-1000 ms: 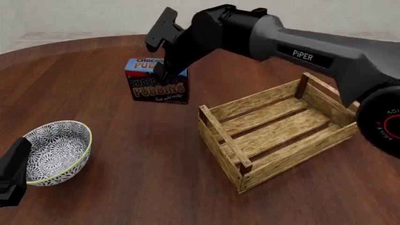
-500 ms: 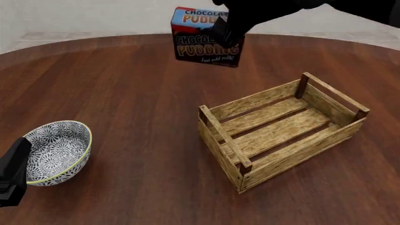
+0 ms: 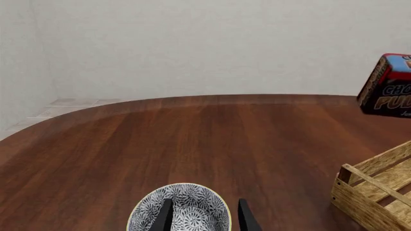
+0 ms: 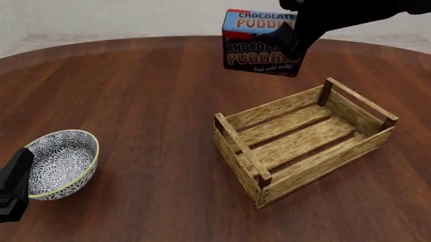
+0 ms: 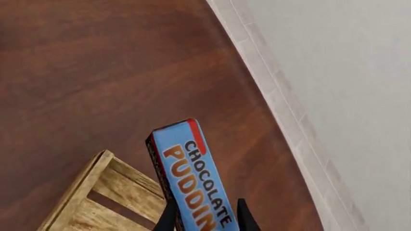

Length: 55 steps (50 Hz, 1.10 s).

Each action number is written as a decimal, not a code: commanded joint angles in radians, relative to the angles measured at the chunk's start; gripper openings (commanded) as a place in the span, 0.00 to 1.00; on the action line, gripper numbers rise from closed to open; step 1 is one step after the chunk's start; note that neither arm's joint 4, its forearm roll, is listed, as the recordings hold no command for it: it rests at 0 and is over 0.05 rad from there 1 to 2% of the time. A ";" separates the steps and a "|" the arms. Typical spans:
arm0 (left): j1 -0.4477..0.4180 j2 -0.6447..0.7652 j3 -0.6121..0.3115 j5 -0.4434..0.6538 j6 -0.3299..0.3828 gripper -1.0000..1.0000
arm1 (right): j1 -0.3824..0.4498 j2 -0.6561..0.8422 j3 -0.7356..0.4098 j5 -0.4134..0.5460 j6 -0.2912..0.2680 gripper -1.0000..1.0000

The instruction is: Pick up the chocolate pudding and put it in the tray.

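Left wrist view: the left tool [image 3: 201, 217] hangs just above a black-and-white patterned bowl [image 3: 181, 204], its two fingers spread apart and holding nothing. Well ahead of it and off to one side, the chocolate pudding [image 3: 388, 86] floats in the air above a corner of the wooden tray [image 3: 378, 192]. This view shows how clear the box is of the bench [image 3: 192, 139].

Front view: the right tool [image 4: 291, 39] grips the chocolate pudding [image 4: 259, 43] high above the bench [image 4: 135, 101], with the tray [image 4: 296, 146] below and a little nearer the camera. The carry step is in hand; the box looks not yet over the tray's floor. The next move likely calls for bringing the box over the slats, lowering it between the plank sides, then releasing. The left tool [image 4: 12, 189] shows only as a dark shape beside the bowl [image 4: 62, 162].

Right wrist view: the right tool [image 5: 204, 216] is clenched on the chocolate pudding [image 5: 189, 175], a finger on either side of its blue top. The tray [image 5: 96, 202] corner lies just below, confirming the grip that the front view half hides.
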 commanded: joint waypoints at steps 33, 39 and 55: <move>0.000 0.000 0.000 0.000 0.000 1.00 | -0.059 -0.252 0.304 -0.004 0.061 0.00; 0.000 0.000 0.000 0.000 0.000 1.00 | -0.059 -0.280 0.364 -0.024 0.072 0.00; 0.000 0.000 0.000 0.000 0.000 1.00 | -0.070 -0.344 0.451 -0.034 0.099 0.00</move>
